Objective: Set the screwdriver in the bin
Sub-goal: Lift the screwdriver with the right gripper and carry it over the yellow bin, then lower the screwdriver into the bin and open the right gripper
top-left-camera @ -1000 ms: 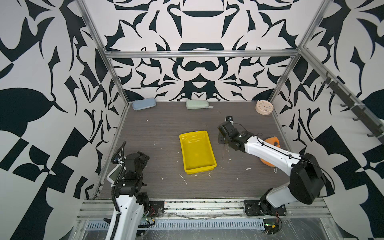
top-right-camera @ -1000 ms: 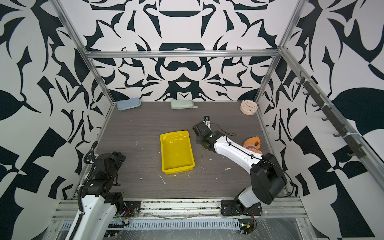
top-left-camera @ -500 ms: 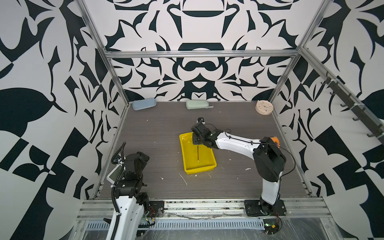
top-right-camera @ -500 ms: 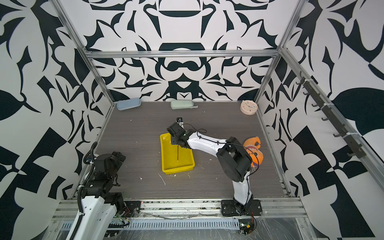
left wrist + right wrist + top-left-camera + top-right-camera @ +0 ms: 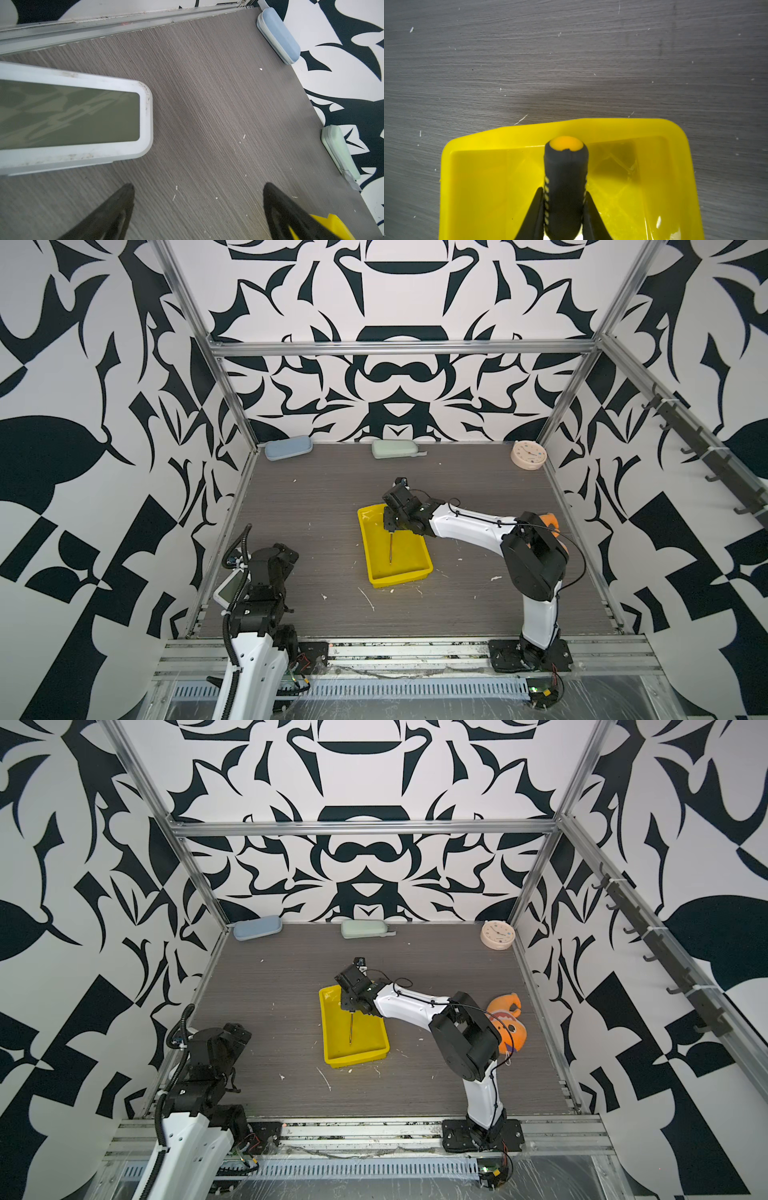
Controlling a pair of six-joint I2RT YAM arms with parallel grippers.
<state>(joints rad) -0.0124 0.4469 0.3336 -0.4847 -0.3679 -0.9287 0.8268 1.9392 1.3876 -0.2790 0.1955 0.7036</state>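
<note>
— While the right wrist camera is crammed with it, how much of the slim black-handled, dark-shafted screwdriver [image 5: 565, 176] do you get?
— Just the ribbed handle, orange-yellow butt cap toward the lens, over the far end of the shallow bright yellow plastic bin [image 5: 529, 129]. The shaft is hidden there. Both top views give the reverse: handle buried under the wrist, thin shaft slanting over the bin's floor toward its near end. Whether the tip touches, I cannot tell.
— And the pincer?
— The black right gripper [image 5: 564, 191] is nipped tight on the handle, one finger pressed on each ribbed side. The left gripper [image 5: 198, 186] stands with fingers spread wide, nothing between them, over the grey wood-grain table [image 5: 207, 104], near a white-framed panel [image 5: 145, 116] with a grey-green screen. From above, only a corner of that panel peeks out beside the arm.
— Anything else one-sided?
— An orange plush toy [image 5: 505, 1019] behind the right elbow, plain in a top view, missing from both wrist cameras.
— Changed?
— A second ago the right gripper hung over bare table to the right of the bin; half a second ago it had crossed the rim. Now the screwdriver is above the bin's inside. The left arm hasn't stirred.
</note>
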